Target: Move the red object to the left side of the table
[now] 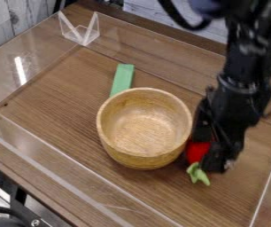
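Red shows only in part: the red toy fruit (197, 152) lies on the desk (67, 93) just beside the wooden bowl (146, 129), at the bowl's right side as the camera sees it, with its green leafy stem (198, 172) pointing toward the near edge. Most of the fruit is covered by the black pincer (216, 151), which points straight down over it, its jaws spread wide to either side of the fruit. Whether the fingers touch the fruit cannot be told, since the arm is blurred and hides the contact. The fruit rests on the wood-grain surface.

The wooden bowl stands upright and empty near the middle of the desk. Behind the bowl, touching or nearly touching its far rim, a flat green strip (122, 78) lies pointing away from the camera. Farther behind the bowl and to its left, a small clear acrylic stand (79, 29) sits near the far wall. Clear acrylic walls (19, 146) edge the desk in front of the bowl and to its left.
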Available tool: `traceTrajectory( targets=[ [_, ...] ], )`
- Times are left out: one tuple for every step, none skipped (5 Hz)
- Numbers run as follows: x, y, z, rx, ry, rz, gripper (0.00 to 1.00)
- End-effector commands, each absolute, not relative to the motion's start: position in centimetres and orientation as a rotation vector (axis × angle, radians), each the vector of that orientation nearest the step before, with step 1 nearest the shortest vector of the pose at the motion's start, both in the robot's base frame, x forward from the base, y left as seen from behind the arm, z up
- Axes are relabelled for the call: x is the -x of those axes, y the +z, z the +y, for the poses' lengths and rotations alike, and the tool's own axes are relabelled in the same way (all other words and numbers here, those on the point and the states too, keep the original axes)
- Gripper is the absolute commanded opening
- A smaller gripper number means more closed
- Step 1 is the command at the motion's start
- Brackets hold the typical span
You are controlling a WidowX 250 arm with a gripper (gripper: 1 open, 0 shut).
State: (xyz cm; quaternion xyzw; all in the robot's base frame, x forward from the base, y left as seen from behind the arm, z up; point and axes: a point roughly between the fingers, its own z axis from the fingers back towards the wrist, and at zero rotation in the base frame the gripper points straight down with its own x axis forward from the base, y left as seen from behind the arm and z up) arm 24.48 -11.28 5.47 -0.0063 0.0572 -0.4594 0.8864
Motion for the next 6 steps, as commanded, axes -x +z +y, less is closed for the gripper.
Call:
traceTrajectory(
  targets=[
    [-24.7,4.7,-11.8,0.007,-0.990,0.071,1.00],
    [-24.6,5.5,-11.5,0.005,-0.975,0.059,1.00],
    [-24.6,6.3,-11.3,0.006,-0.965,0.051,1.00],
    [-24.4,6.3,-10.6,0.011,-0.896,0.043,1.00],
    [-24.3,6.5,-9.9,0.015,-0.827,0.040,1.00],
    [-24.3,6.6,-10.3,0.015,-0.807,0.045,1.00]
  ],
)
